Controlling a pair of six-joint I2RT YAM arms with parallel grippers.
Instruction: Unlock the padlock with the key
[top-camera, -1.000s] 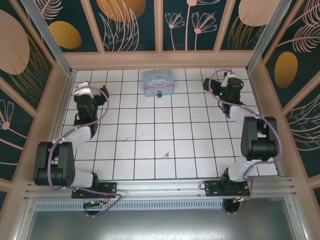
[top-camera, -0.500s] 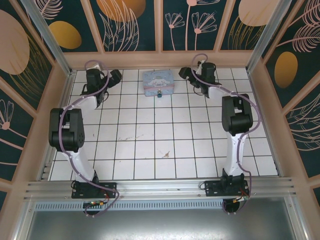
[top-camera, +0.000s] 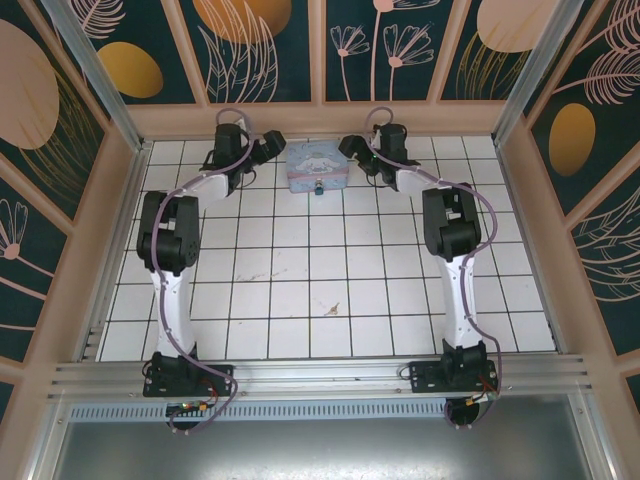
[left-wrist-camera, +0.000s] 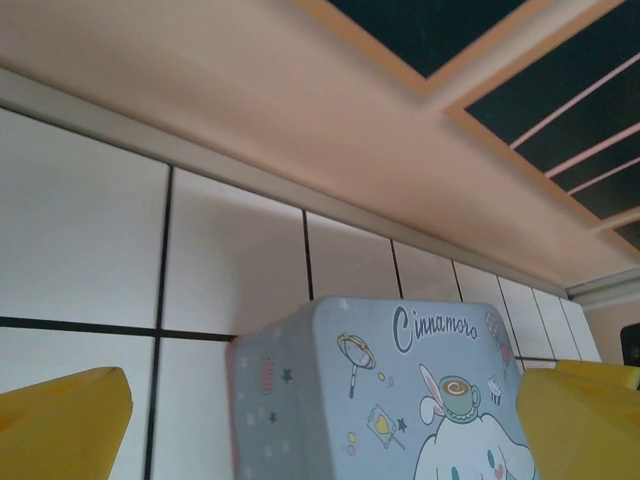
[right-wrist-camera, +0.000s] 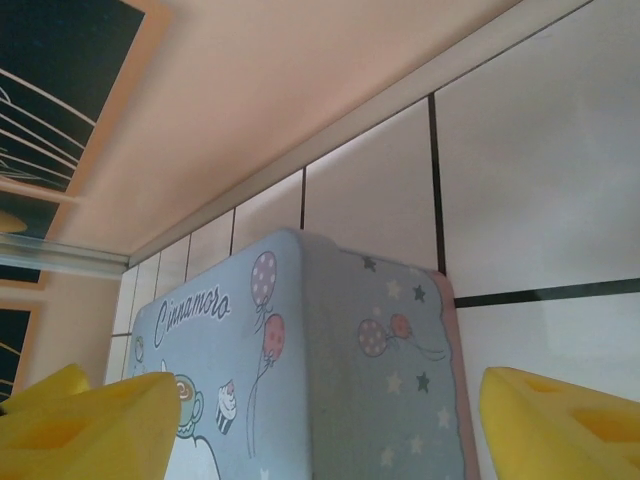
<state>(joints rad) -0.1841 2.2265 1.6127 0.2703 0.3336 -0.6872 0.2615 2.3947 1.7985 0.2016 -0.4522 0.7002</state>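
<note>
Padlock (top-camera: 318, 187) at front face of Cinnamoroll tin (top-camera: 317, 160), between both hands. L hand (top-camera: 270, 147) and R hand (top-camera: 350, 148) wide open, empty, flanking tin. Key (top-camera: 333, 308) well apart from both, on tabletop (top-camera: 260, 300).

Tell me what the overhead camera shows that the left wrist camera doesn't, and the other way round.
Overhead: the whole left arm and right arm, with the left end effector and right end effector on either side of the tin. It also takes in the padlock at the tin's near edge and the key on a tile nearer the bases.

Left wrist: the tin's "Cinnamoro" lettering and cartoon drawings close up, with yellow fingertips at the bottom corners.

Both: the tin, the white tiles and the back wall.
</note>
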